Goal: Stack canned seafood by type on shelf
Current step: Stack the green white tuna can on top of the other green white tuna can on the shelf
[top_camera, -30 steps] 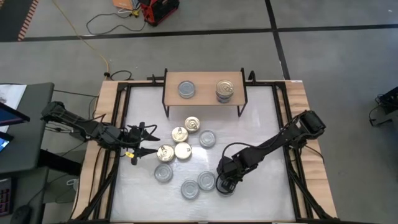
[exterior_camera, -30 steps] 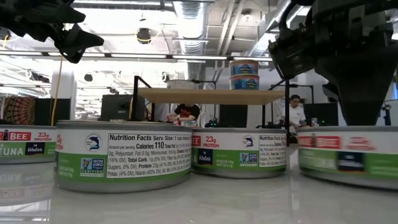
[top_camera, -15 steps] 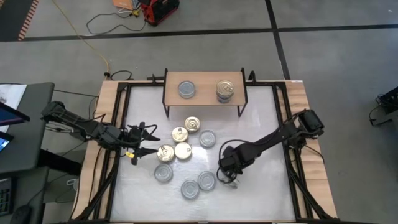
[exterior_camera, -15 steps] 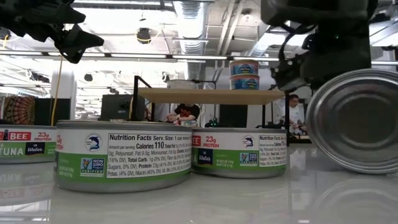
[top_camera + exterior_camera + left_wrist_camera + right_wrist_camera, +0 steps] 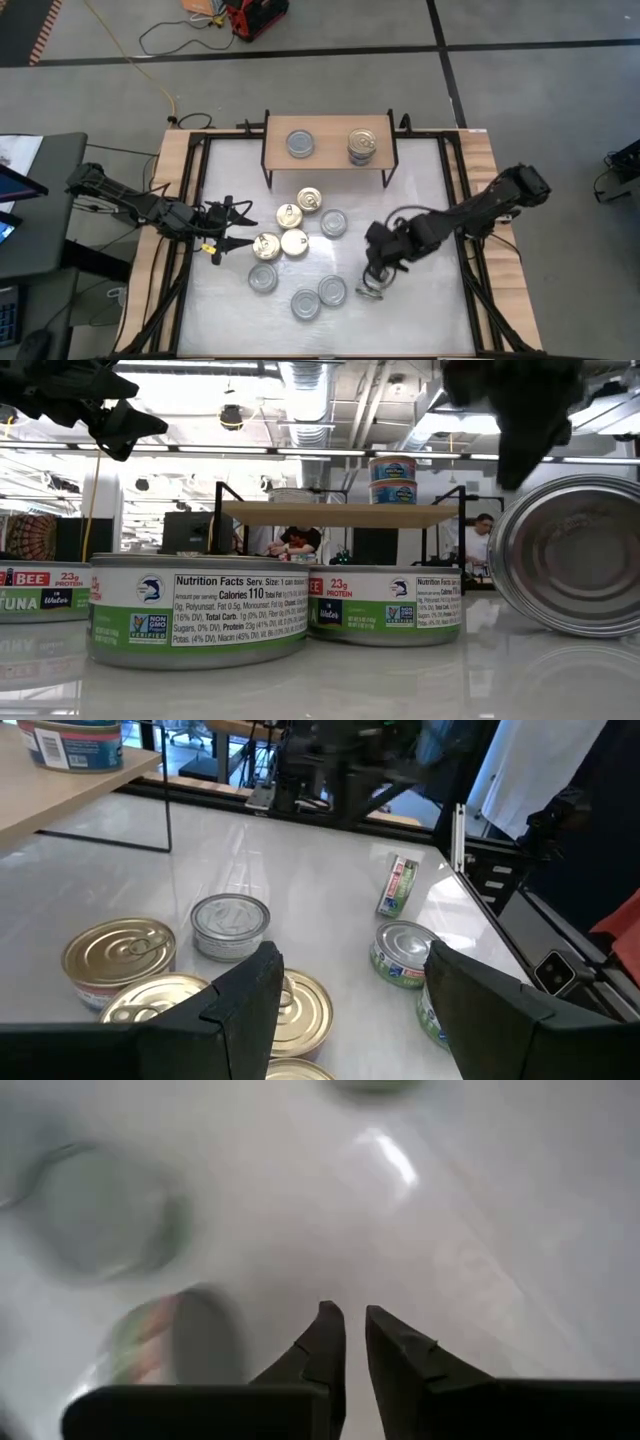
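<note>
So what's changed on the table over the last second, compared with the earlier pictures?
The right gripper has lifted higher above the table, fingers nearly closed and empty. The silver-lidded round tin it was over, flat a second ago, now stands tipped on its edge. The left gripper, the other tins and the light-wood shelf with its cans stayed put.

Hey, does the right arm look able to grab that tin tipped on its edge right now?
Probably yes: the tipped tin lies just beside the right tool with bare table between them, but the tool is shut and must open first.
</note>
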